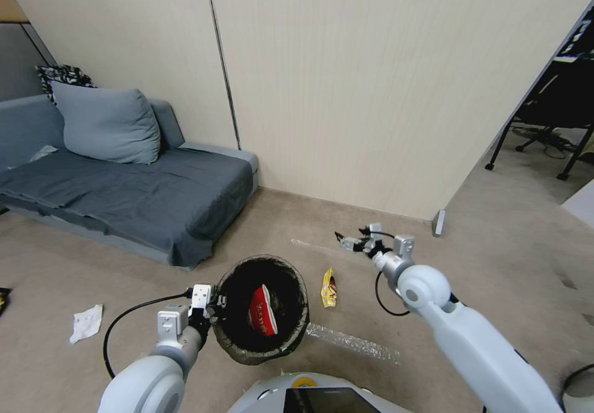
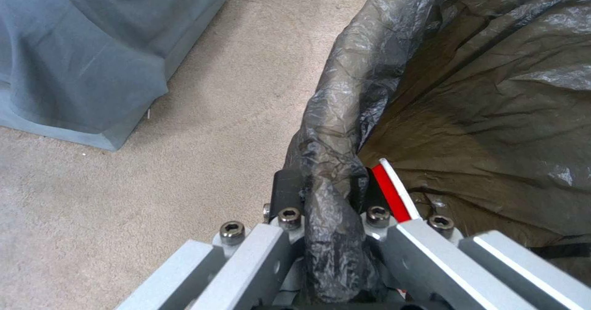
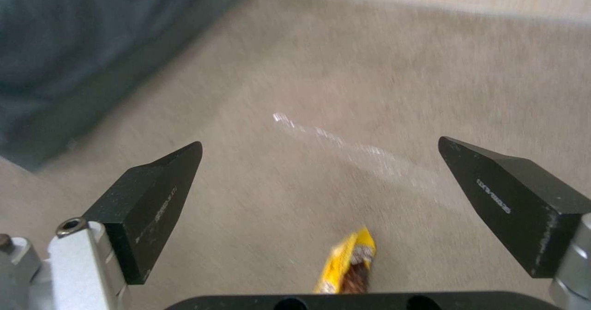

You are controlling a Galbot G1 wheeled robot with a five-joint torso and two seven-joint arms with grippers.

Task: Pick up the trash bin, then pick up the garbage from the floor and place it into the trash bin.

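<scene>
One red-and-white packet (image 1: 262,311) is already lying inside the trash bin (image 1: 263,345), which is being held off the floor (image 1: 470,239) by the left pincer (image 2: 325,194), clamped on the bag-covered rim. The right pincer (image 3: 320,199) is being carried wide open above the carpet, with the yellow wrapper (image 1: 328,288) lying just beneath and slightly behind its fingertips, close beside the bin. A miss is being risked here: the wrapper is thin and flat, so the fingers may be closed on carpet alone if the descent is not centred. The slick bag at the rim may also be slipping in the left grip, tilting the bin. A crumpled white tissue (image 1: 86,322) is lying well apart, toward the sofa (image 1: 124,190).
</scene>
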